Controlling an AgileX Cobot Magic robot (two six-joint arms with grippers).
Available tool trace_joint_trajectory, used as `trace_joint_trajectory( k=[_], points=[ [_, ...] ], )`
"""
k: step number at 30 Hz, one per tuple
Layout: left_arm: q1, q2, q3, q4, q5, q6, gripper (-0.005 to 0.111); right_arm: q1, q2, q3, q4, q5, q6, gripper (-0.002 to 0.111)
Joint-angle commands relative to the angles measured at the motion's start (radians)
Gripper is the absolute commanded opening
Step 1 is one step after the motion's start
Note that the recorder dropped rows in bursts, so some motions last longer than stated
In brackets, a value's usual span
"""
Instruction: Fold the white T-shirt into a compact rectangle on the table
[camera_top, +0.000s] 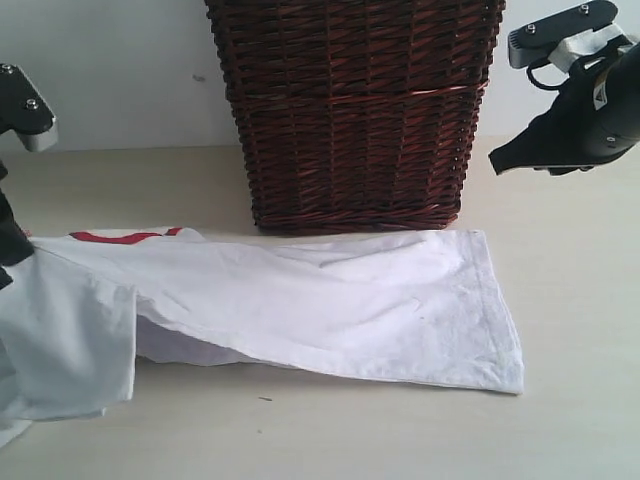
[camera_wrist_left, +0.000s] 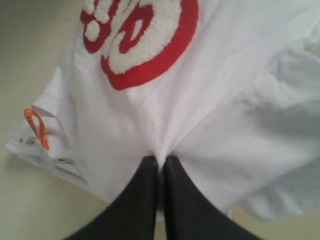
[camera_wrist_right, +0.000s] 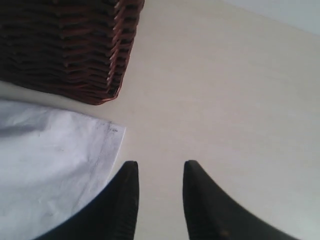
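Right at the tips of the left gripper (camera_wrist_left: 161, 161), the white T-shirt (camera_wrist_left: 215, 95) is bunched up and pinched tight. Meanwhile the right gripper (camera_wrist_right: 160, 169) hangs partly open well clear of it, holding nothing.

Rumpled white T-shirt (camera_top: 330, 300) on beige table (camera_top: 570, 300)

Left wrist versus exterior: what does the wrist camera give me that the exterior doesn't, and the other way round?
Only the left wrist view: the left gripper shut on a pinched fold of the white T-shirt, the red-outlined lettering close up, and an orange loop by the labels.
Only the exterior view: the wicker basket behind the shirt, the right gripper hanging clear of the cloth, and the shirt's far end lying flat.
Both: the shirt on the table, with some red print showing.
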Motion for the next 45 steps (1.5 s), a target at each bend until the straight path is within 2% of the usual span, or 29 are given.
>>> trace_joint_trajectory(
  k=[1, 4, 9, 13, 20, 27, 31, 39, 45],
  points=[
    [0.0, 0.007, -0.009, 0.088, -0.047, -0.063, 0.003, 0.0, -0.01, -0.007, -0.004, -0.02, -0.012, 0.03],
    [0.003, 0.031, -0.009, 0.194, -0.075, -0.173, 0.015, 0.0, -0.01, -0.007, -0.004, -0.02, -0.012, 0.03],
    [0.003, 0.097, 0.009, 0.447, -0.081, -0.432, 0.046, 0.0, -0.01, -0.007, -0.004, -0.02, -0.012, 0.03],
    [0.003, 0.155, 0.045, 0.575, -0.108, -0.588, 0.05, 0.0, -0.01, -0.007, -0.004, -0.024, -0.012, 0.03],
    [0.003, 0.199, 0.06, 0.442, -0.028, -0.592, 0.05, 0.0, -0.01, -0.007, -0.004, -0.031, -0.012, 0.03],
    [0.001, 0.162, 0.046, 0.159, 0.304, -0.505, 0.05, 0.0, -0.01, -0.007, 0.011, -0.006, -0.012, 0.03],
    [0.001, 0.162, 0.144, 0.09, 0.302, -0.503, 0.05, 0.0, -0.01, -0.007, 0.053, 0.011, -0.012, 0.03],
    [0.001, 0.207, 0.345, 0.099, -0.022, -0.359, 0.05, 0.0, -0.01, -0.007, 0.078, 0.012, -0.031, 0.03],
    [0.001, 0.228, 0.349, 0.241, -0.314, -0.556, 0.05, 0.0, -0.01, -0.007, 0.079, 0.008, -0.034, 0.03]
  ],
)
